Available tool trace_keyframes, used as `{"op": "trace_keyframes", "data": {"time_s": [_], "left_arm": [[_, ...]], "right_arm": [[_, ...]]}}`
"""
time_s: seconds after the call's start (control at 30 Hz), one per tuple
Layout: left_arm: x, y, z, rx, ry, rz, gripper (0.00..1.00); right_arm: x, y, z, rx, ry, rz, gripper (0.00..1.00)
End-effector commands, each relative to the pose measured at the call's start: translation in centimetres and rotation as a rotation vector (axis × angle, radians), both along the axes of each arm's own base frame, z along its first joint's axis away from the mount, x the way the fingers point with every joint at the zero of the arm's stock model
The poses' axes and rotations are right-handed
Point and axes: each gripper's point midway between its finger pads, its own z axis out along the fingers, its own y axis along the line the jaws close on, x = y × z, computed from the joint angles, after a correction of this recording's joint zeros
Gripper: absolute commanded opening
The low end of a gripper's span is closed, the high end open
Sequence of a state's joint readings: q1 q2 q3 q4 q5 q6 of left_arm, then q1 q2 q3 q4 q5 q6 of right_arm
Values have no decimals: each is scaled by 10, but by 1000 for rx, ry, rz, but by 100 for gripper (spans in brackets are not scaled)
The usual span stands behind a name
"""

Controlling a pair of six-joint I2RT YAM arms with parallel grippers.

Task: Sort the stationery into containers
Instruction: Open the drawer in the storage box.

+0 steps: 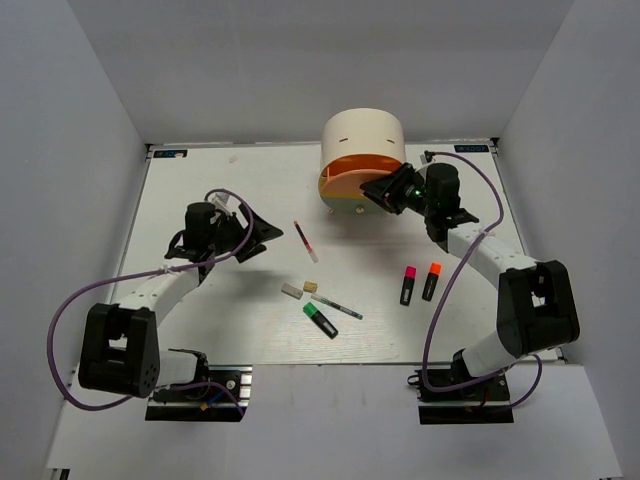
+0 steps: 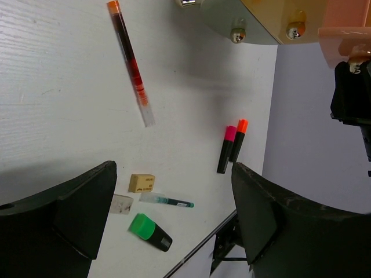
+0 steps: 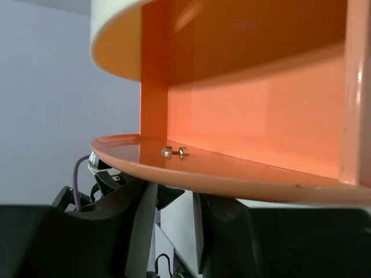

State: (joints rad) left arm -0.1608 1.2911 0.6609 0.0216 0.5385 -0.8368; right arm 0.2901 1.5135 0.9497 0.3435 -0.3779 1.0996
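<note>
The right gripper (image 3: pixel 174 223) sits under the orange drawer (image 3: pixel 249 110), fingers near together; any grip is hidden. A slow, level pull looks best. The left gripper (image 2: pixel 174 174) hangs spread.

The left gripper (image 2: pixel 174 168) hangs wide open over the table (image 2: pixel 52 116). Between its fingers lie a tan eraser (image 2: pixel 141 183), a grey eraser (image 2: pixel 122 204), a teal pen (image 2: pixel 167 201) and a green highlighter (image 2: pixel 149 231). Farther off, the pink highlighter (image 2: pixel 226 149) lies beside the orange highlighter (image 2: pixel 238 140), and the red-white pen (image 2: pixel 130 61) lies well apart from both.
</note>
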Motion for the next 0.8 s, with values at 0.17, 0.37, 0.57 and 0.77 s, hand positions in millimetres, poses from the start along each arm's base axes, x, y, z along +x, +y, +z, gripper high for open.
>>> {"op": "trace_keyframes", "data": {"time_s": [0.17, 0.37, 0.57, 0.77], "left_arm": [[11, -14, 6, 3, -18, -28, 90], [25, -25, 0, 41, 29, -28, 91], [46, -37, -18, 177, 149, 9, 88], [54, -51, -56, 369, 316, 17, 69]], "right_arm": [[-4, 1, 19, 24, -67, 22, 72], [-19, 1, 18, 10, -81, 63, 80], [-45, -5, 21, -86, -199, 144, 60], [-72, -19, 25, -248, -383, 202, 32]]}}
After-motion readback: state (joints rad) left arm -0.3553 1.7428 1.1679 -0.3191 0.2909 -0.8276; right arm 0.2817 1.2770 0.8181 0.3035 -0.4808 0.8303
